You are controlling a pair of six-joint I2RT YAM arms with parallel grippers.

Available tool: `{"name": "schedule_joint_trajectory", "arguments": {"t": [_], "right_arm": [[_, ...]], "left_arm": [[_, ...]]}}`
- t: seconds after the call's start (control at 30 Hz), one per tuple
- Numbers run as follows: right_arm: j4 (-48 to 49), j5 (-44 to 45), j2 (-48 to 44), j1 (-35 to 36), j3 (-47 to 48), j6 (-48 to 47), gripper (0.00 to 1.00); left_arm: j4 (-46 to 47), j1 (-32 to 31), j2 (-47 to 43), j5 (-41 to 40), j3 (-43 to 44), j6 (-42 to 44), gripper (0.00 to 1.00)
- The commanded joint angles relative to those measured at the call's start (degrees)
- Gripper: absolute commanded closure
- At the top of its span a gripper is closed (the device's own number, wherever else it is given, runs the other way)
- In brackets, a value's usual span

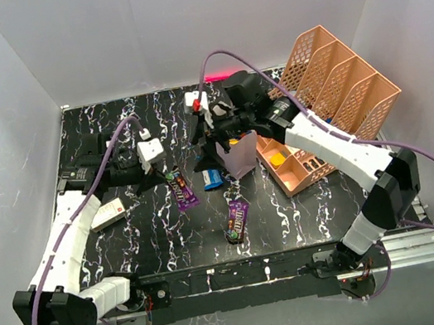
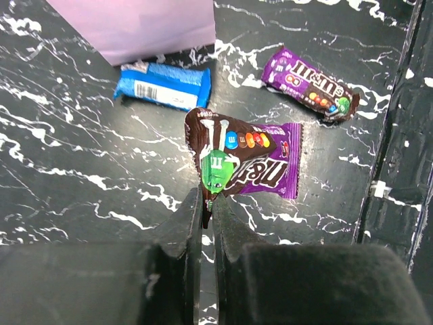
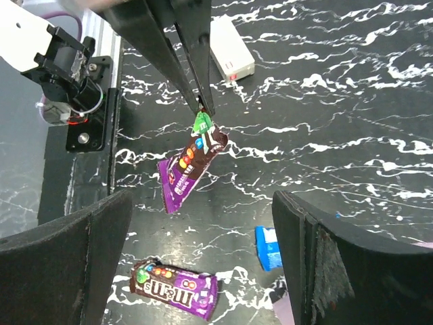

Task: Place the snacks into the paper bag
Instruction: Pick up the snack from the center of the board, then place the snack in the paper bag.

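Note:
My left gripper [image 2: 206, 203] is shut on the corner of a purple-brown M&M's packet [image 2: 243, 159], which hangs from its fingertips well above the table [image 1: 182, 190]. The packet also shows in the right wrist view [image 3: 189, 162]. A second M&M's packet [image 1: 236, 218] lies nearer the front. A blue packet [image 1: 214, 178] lies at the foot of the pale paper bag [image 1: 239, 157], which stands upright mid-table. My right gripper [image 3: 203, 261] is open and empty, held high by the bag's left side [image 1: 215, 142].
A salmon mesh organiser [image 1: 337, 82] stands at the back right, with a matching tray [image 1: 298, 167] holding small items beside the bag. A white box [image 1: 107, 215] lies at the left by the left arm.

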Motion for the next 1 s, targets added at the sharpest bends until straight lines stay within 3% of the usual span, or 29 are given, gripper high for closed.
{"name": "schedule_joint_trajectory", "arguments": {"t": [0.0,0.47,0.97], "right_arm": [[6.51,0.17,1.94,1.28,2.40,4.23,0.12],[11.70,-2.76,6.79,2.48,0.80,12.39,0.15],[16.13,-10.99,10.20,2.50,0.59,19.82,0.72]], "left_arm": [[-1.78,-0.27,-1.87,5.48,4.00,0.65,1.00],[1.25,-0.22,-3.03,13.11,5.89,-5.31,1.00],[3.52,-0.27,-3.73,11.71,3.89,-6.09,1.00]]}}
